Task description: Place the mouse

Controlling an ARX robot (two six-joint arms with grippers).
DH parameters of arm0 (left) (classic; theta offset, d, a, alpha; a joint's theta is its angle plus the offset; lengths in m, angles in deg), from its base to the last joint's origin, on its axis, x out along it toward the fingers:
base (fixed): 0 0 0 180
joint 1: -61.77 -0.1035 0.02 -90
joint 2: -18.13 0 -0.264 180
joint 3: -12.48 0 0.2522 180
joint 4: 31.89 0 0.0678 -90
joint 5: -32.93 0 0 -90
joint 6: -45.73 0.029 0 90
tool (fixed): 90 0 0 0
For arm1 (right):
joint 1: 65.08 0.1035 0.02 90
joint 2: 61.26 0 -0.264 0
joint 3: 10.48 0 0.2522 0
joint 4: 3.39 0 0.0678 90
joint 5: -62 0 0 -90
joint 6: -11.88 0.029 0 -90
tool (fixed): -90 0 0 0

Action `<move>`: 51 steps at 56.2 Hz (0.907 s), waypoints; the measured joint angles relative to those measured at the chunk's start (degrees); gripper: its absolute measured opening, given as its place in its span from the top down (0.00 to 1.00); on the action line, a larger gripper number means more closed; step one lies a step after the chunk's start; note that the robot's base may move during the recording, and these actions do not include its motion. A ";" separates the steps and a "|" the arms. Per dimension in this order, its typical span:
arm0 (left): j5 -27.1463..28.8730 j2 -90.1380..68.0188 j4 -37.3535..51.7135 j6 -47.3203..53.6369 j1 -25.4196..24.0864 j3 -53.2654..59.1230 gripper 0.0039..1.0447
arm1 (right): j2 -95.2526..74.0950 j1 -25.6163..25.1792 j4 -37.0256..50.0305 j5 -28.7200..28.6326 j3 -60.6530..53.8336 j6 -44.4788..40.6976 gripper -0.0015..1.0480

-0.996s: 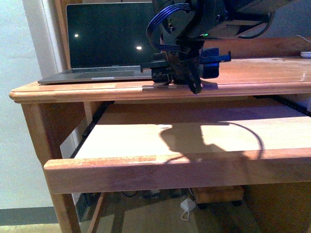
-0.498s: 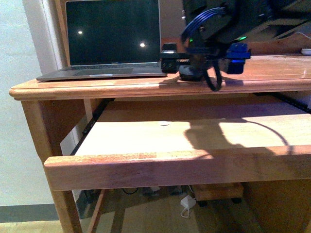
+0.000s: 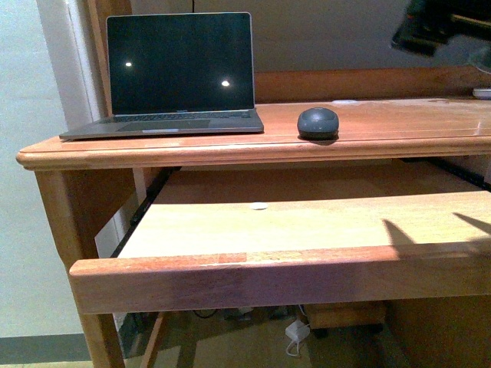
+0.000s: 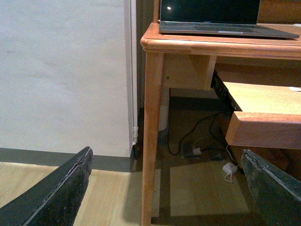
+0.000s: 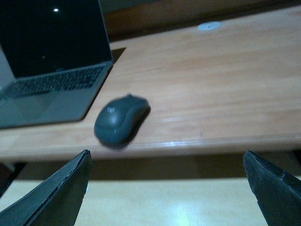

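The mouse (image 3: 318, 123), a small dark grey dome, lies on the wooden desk top (image 3: 406, 119) near its front edge, just right of the open laptop (image 3: 180, 73). Nothing touches it. In the right wrist view the mouse (image 5: 120, 121) sits beyond my right gripper (image 5: 167, 188), which is open and empty, apart from it and out over the pull-out shelf. Part of my right arm (image 3: 433, 27) shows blurred at the top right of the front view. My left gripper (image 4: 167, 188) is open and empty, low beside the desk leg (image 4: 153, 136), facing forward.
A pull-out shelf (image 3: 307, 226) juts forward under the desk top with a small white disc (image 3: 259, 205) on it. Another white disc (image 5: 209, 26) lies at the back of the desk. Cables and an adapter (image 4: 229, 169) lie on the floor. A wall (image 4: 61, 70) stands left.
My right gripper, which stood over the mouse on the desk, has let it go and pulled up and away to the right. The mouse stays beside the laptop.
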 joint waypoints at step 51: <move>0.02 -0.02 0.00 0.00 0.00 0.00 0.07 | -7.72 13.03 22.01 1.68 -25.20 -7.04 0.07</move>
